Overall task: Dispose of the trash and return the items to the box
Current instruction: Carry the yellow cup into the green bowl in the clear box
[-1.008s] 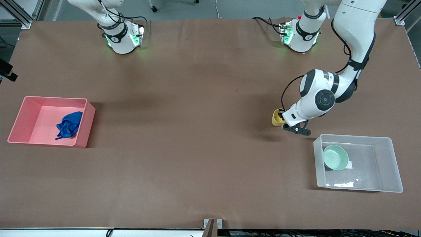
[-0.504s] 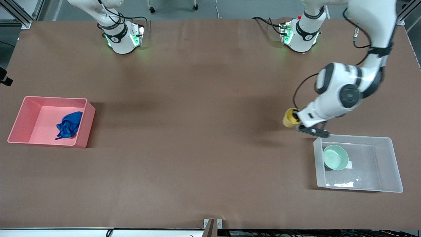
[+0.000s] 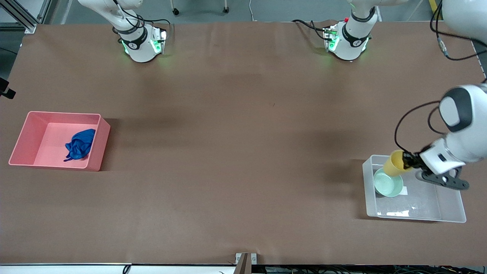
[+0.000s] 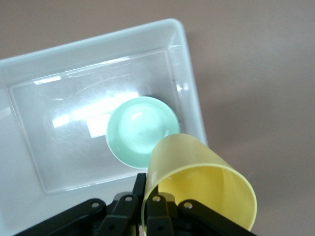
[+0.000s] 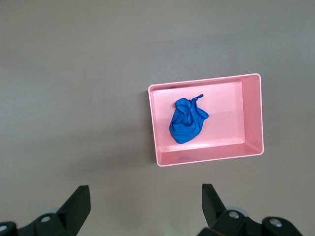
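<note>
My left gripper (image 3: 409, 163) is shut on the rim of the yellow cup (image 3: 395, 163), one finger inside and one outside. It holds the cup tilted in the air over the clear box (image 3: 414, 218), above the box's corner by the mint-green bowl (image 3: 388, 183). The left wrist view shows the gripper (image 4: 147, 192), the cup (image 4: 202, 182), the bowl (image 4: 140, 130) and the box (image 4: 193, 101). The blue cloth wad (image 3: 79, 144) lies in the pink bin (image 3: 97, 153). My right gripper (image 5: 145, 202) is open and empty, high above the table beside the bin (image 5: 206, 159) and the wad (image 5: 187, 120).
The pink bin stands at the right arm's end of the table, the clear box at the left arm's end. A white label (image 3: 404, 190) lies on the box's bottom beside the bowl. The two arm bases (image 3: 142, 42) stand along the table's edge farthest from the front camera.
My left gripper has carried the yellow cup from above the bare table to over the clear box, toward the left arm's end. The right arm has moved only slightly.
</note>
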Tool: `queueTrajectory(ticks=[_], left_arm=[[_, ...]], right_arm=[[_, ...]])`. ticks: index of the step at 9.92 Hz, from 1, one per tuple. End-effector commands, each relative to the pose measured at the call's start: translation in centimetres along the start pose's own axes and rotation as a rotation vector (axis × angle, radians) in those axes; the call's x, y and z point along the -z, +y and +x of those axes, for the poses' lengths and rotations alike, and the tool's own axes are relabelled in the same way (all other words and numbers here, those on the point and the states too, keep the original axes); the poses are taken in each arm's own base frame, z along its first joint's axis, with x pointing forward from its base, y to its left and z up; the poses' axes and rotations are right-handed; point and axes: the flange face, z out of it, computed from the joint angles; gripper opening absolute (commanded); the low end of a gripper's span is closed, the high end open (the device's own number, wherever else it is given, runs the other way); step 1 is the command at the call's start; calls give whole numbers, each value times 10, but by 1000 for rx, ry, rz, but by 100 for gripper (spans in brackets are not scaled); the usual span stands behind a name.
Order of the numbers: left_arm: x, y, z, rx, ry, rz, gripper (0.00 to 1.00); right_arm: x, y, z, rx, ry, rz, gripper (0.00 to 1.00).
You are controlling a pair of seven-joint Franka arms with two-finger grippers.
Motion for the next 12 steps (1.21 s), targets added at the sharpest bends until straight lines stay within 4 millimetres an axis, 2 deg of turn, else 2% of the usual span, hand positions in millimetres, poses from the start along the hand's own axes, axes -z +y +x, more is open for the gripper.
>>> queueTrajectory(ticks=[1,3,6,7,8,9,10,11,12], left_arm=[[-59,-36,10,-11,-46,-25,2],[-99,-55,-1,10,-90,-38,2],[-116,-52,3,35,-77,-28,4],[-121,-52,-2,58,-88,-34,5],[-127,-50,-4,66,-98,-39,10],[-126,-49,-3,101,-96,-37,27],[-124,-46,-2,109,-96,-36,77],[-119,-46,-1,111,-91,-30,100],[-86,-47,3,110,-47,-14,100]], right_arm=[[3,-1,-1,10,-4,13,100],[3,0,-1,8,-4,13,100],[3,0,-1,8,-4,13,100],[2,0,-1,7,-6,13,100],[2,0,-2,7,-9,13,100],[2,1,-2,5,-10,13,100],[2,1,-2,5,-10,13,100],[2,2,-2,5,-10,13,100],[2,2,-2,5,-10,13,100]])
